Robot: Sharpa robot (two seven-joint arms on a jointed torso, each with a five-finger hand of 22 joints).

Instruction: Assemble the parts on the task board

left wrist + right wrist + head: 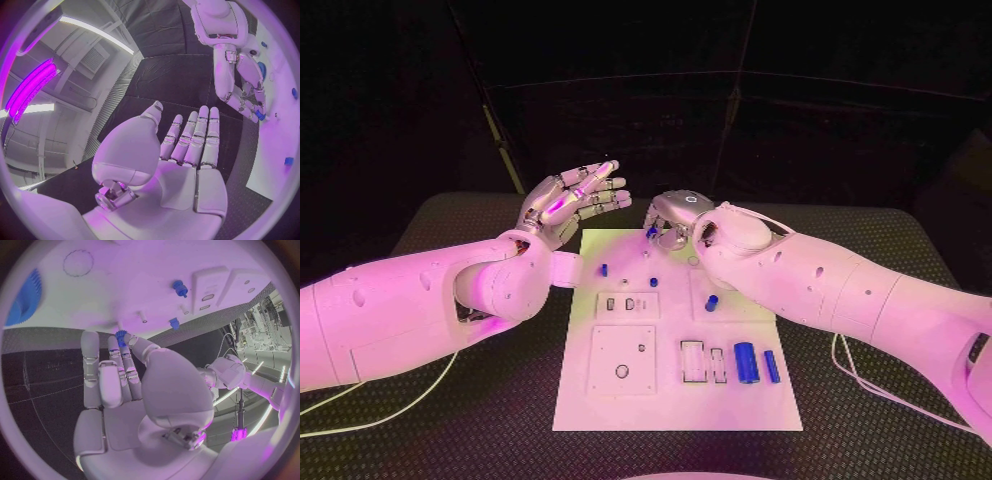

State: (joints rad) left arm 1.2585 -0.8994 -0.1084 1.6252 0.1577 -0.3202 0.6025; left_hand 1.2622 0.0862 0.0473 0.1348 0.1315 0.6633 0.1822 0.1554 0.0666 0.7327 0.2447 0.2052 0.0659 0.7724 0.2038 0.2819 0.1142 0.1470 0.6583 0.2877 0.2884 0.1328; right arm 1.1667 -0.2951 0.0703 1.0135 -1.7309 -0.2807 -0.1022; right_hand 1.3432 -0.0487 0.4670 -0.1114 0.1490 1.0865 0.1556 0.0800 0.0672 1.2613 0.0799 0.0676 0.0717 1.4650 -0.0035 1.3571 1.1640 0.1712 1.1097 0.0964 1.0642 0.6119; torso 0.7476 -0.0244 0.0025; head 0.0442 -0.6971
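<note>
The white task board [678,408] lies in the middle of the table. My right hand [681,216] hovers over the board's far edge and pinches a small blue part [652,232] between thumb and fingertips; the right wrist view shows that part [121,334] at the fingertips, just above the board [125,285]. My left hand [574,204] is raised beside the board's far left corner, fingers spread and holding nothing. In the left wrist view the left hand [184,150] is bare-palmed, and the right hand [245,95] holds the blue part [259,115].
Small blue parts stand on the board: a peg [603,268], a second peg [653,282] and a short cylinder [711,302]. A larger blue cylinder [747,362] and a thin blue rod [772,366] lie at its near right. A blue gear [25,297] sits on the board.
</note>
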